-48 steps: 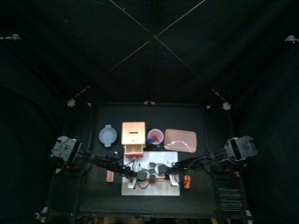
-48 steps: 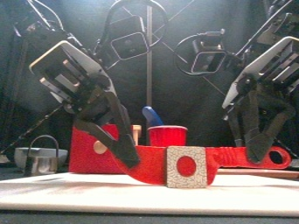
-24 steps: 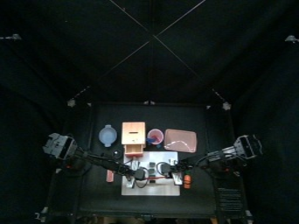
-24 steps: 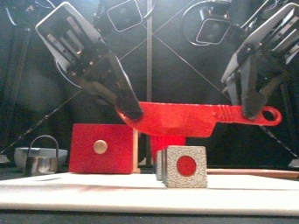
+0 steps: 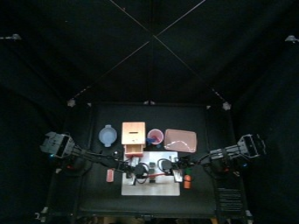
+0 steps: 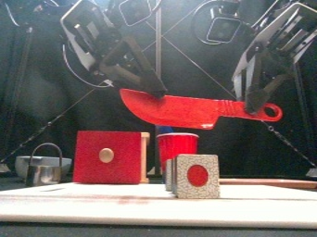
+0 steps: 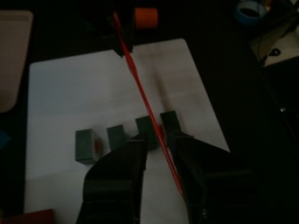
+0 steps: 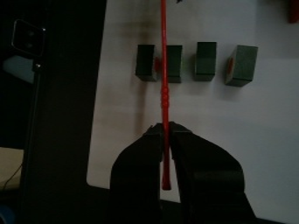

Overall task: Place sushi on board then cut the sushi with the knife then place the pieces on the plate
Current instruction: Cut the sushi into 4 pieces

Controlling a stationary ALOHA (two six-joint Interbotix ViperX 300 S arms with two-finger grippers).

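A red toy knife (image 6: 198,108) hangs level above the white board (image 6: 148,199), held at the handle. My left gripper (image 6: 139,88) is open at the blade's tip and my right gripper (image 6: 257,100) is shut on the handle. Below the blade a sushi piece (image 6: 195,176) stands on the board, its speckled face with a red centre toward the front. In the right wrist view several dark green pieces (image 8: 205,61) lie in a row on the board (image 8: 222,131), apart from each other, with the knife (image 8: 163,87) edge-on over them. The left wrist view shows the pieces (image 7: 122,136) beyond the jaws.
Behind the board stand the wooden box with the red drawer front (image 6: 109,155), the red cup (image 6: 180,145) and, in the top view, the pink tray (image 5: 180,138) and blue-grey bowl (image 5: 107,136). A metal cutter (image 6: 44,167) sits at the left.
Both grippers have lifted the knife from board level beside the sushi to well above it. The sushi piece stays standing on the board.
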